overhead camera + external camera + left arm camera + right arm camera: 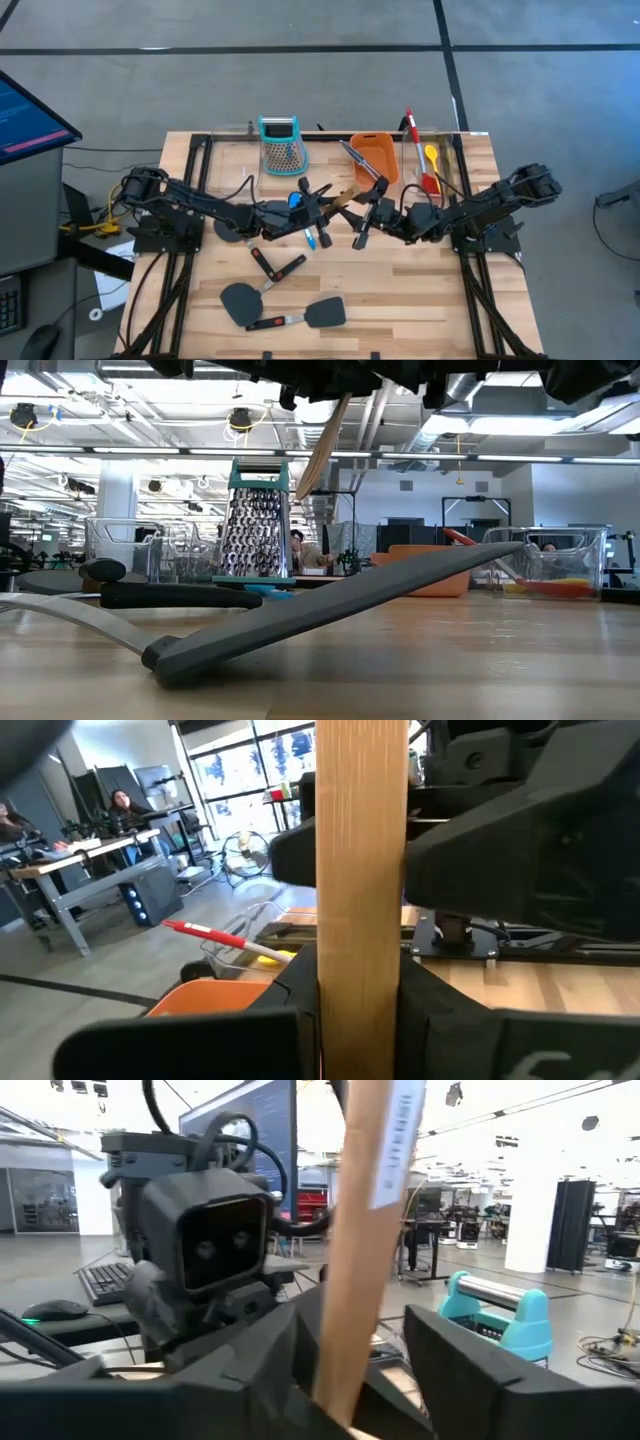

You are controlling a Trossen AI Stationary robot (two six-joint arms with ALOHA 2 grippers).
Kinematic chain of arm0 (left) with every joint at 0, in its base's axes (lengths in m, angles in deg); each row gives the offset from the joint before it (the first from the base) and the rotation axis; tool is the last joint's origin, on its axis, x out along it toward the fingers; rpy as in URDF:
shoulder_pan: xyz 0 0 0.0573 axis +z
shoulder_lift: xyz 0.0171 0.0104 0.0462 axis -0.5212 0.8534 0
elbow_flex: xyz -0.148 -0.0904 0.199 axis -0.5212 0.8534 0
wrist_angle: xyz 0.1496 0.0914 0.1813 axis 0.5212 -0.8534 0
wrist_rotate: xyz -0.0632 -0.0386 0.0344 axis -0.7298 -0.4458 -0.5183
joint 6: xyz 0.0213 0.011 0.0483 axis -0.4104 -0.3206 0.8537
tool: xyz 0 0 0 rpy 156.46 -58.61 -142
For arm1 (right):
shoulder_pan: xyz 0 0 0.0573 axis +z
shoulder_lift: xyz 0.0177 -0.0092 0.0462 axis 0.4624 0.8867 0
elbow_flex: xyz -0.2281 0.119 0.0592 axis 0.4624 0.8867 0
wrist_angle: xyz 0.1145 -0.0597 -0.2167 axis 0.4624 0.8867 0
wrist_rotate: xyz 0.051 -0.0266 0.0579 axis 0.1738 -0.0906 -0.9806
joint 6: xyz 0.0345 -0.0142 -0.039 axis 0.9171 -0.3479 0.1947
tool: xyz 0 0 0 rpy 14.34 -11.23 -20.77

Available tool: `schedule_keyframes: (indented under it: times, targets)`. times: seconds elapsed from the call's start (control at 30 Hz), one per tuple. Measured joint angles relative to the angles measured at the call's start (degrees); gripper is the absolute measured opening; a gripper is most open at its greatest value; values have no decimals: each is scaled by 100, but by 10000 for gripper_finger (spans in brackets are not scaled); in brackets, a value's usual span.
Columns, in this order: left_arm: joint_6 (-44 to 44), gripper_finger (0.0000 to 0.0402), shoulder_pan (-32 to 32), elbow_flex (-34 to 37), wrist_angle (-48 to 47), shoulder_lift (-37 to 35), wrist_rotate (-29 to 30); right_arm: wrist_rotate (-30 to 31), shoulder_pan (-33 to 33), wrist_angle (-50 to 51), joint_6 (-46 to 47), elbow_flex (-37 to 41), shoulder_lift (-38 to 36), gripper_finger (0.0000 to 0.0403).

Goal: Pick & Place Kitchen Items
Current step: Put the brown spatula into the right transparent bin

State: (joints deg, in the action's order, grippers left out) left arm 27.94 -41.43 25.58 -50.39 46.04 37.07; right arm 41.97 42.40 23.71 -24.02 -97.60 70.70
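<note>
Fingers (pixel 480 1020) of the left gripper (pixel 315 208) are pressed tight against both sides of the wooden turner (pixel 360 870), holding it upright above the middle of the table (pixel 420 290). The right gripper (pixel 372 212) meets it there. Its fingers (pixel 470 1370) stand apart on either side of the same turner, with a gap showing, so they seem to have no hold on it.

At the back of the table the orange tub (pixel 375 155) sits beside the grater (pixel 279 145). To the right of the tub lie a red spatula (pixel 412 135) and a yellow spoon (pixel 431 156). Two black spatulas (pixel 240 300) lie flat at the front.

This looks like a handover between the arms, with the left arm now carrying the turner. The next move probably calls for the right arm to close on the wood. The right arm can then carry the turner to where it belongs.
</note>
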Motion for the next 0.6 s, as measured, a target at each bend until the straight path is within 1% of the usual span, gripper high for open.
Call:
schedule_keyframes:
  times: [0.2, 0.3, 0.37, 0.43, 0.6]
  targets:
    - [18, 36, 79, 0, -7, 0, 29, -90, -8, -6, -6, 2, 2, 73]
    - [21, 36, 79, 0, -20, 2, 31, -95, -10, 8, -76, 2, 7, 27]
    - [10, 33, 74, 0, -14, 2, -16, -105, -30, 8, -105, 2, 7, 16]
    - [-10, 30, 74, 2, -13, 2, -120, -101, -52, 8, -118, 2, 5, 16]
    - [-116, 32, 79, 4, -16, 2, -173, -123, -71, 10, -205, 2, 2, 16]
